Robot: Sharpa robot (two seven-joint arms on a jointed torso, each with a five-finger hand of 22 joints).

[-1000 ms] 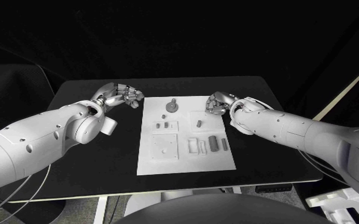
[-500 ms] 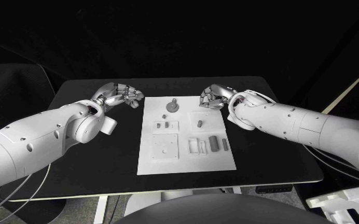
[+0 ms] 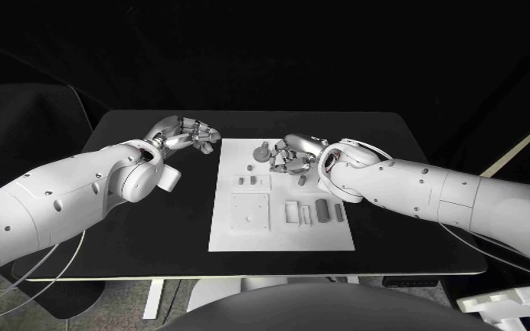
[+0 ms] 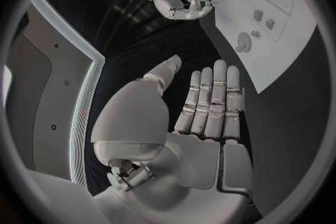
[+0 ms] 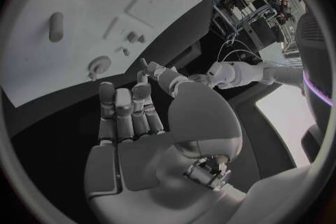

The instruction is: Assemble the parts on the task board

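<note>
White board (image 3: pixel 282 227) is lying mid-desk, grey parts (image 3: pixel 322 210) resting on it. I am hovering my right hand (image 3: pixel 292 155), pinching a small grey part, over its far end; a careless descent risks scattering pieces. My left hand (image 3: pixel 188 136) is waiting beside, empty.

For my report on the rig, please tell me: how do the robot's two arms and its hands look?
Both arms are smooth, rounded white shells with small dark screw holes; the left arm and the right arm each trail thin pale cables. The left hand and the right hand are silver metal, with segmented fingers.
</note>
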